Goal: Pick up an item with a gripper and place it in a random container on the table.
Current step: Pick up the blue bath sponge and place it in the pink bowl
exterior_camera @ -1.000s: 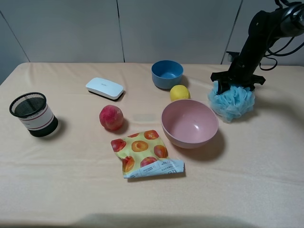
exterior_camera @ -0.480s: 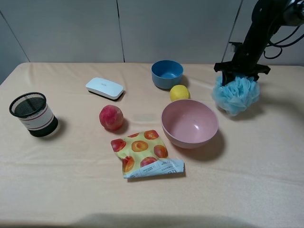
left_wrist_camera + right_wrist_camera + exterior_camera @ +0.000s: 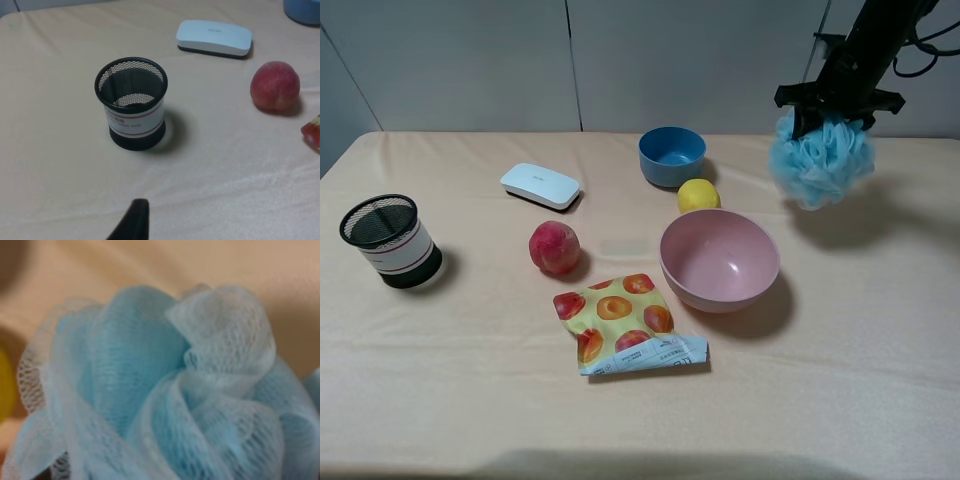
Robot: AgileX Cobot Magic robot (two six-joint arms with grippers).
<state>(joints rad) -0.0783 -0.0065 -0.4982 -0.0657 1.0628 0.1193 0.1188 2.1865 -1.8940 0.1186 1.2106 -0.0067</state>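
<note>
The light blue mesh bath pouf [image 3: 821,160] hangs in the air at the back right, above the table, held from above by my right gripper [image 3: 838,108], which is shut on its top. It fills the right wrist view [image 3: 165,390] and hides the fingers there. The wide pale pink bowl [image 3: 720,260] stands empty on the table, in front and to the left of the pouf. Of my left gripper only one black fingertip [image 3: 134,222] shows in the left wrist view, near the black mesh cup [image 3: 132,102].
A blue bowl [image 3: 672,155] and a yellow lemon [image 3: 699,195] sit behind the pink bowl. A red peach [image 3: 554,247], a snack bag [image 3: 623,322], a white box [image 3: 541,185] and the black mesh cup [image 3: 390,240] lie further left.
My right gripper has lifted the pouf off the table and carried it upward and slightly back. Nothing else has moved.
</note>
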